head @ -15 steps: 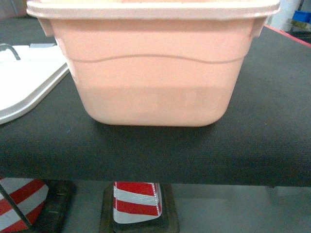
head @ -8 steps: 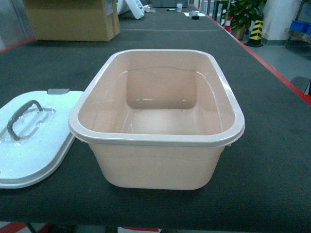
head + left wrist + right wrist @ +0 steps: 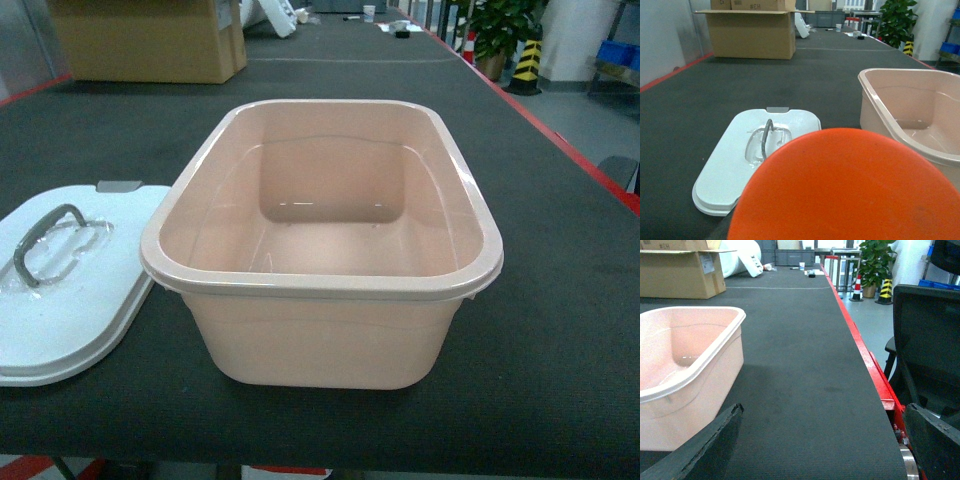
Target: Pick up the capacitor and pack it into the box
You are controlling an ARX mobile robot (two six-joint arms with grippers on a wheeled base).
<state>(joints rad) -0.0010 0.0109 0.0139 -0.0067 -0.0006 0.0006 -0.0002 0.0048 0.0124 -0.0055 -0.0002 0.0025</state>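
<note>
The head camera looked earlier at the outer wall of the box (image 3: 320,250) from low down; now it looks from above into its open inside, and between the last two pictures the view hardly moves. I judge that the robot is now in place to work, with the packing not yet begun. The box stands in the middle of the frame on the dark desk (image 3: 560,330), and its inside seems bare. No capacitor can be made out for certain in any view.

In the left wrist view a large orange round thing (image 3: 840,190) fills the lower part of the frame, very near to the lens; what it is I cannot tell. The left pincer is not seen. In the right wrist view two dark fingers (image 3: 705,450) stand far apart at the lower corners, so the right pincer (image 3: 820,455) is spread and holds nothing.

The white lid (image 3: 70,290) lies flat at lower left, a little apart from the box. On the right the desk is bare up to its red edge (image 3: 865,355), so there is room to move.
</note>
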